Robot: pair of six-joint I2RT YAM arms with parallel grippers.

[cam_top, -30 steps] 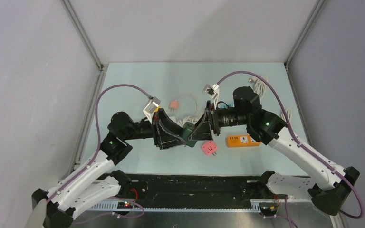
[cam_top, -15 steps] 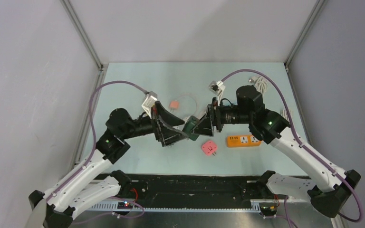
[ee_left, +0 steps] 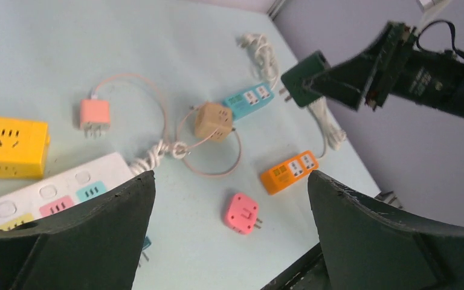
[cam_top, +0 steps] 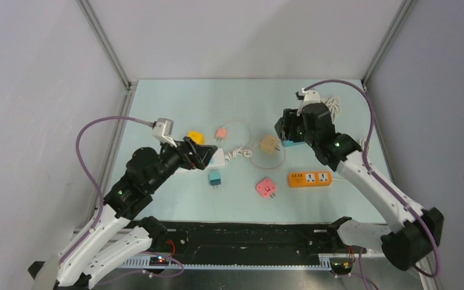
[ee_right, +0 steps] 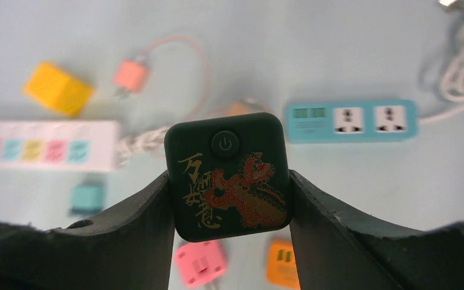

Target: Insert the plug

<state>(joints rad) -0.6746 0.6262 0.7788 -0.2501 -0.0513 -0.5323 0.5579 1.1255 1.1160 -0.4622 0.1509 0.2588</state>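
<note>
The plug (ee_right: 226, 157) is a dark green square block with gold characters, a red dragon and a round power button. My right gripper (ee_right: 228, 175) is shut on its two sides and holds it in the air. In the left wrist view the plug (ee_left: 305, 78) shows its prongs pointing left, above a teal power strip (ee_left: 248, 101). From above, the right gripper (cam_top: 288, 130) hovers over that teal strip (cam_top: 291, 144). My left gripper (cam_top: 202, 156) stands wide open with nothing in it, over a white power strip (cam_top: 217, 158). Its jaws (ee_left: 231, 178) frame a pink plug on the table.
On the table lie a yellow cube socket (cam_top: 196, 137), a pink adapter on a looped cable (cam_top: 221, 132), a tan cube socket (cam_top: 269, 144), a small teal plug (cam_top: 214, 177), a pink plug (cam_top: 266, 188) and an orange power strip (cam_top: 309, 178). White cable is coiled at the back right (cam_top: 332, 107).
Both grippers met at the plug mid-table. The left one opened, let go and drew back to the left. The right one carried the plug to the back right, above the teal strip.
</note>
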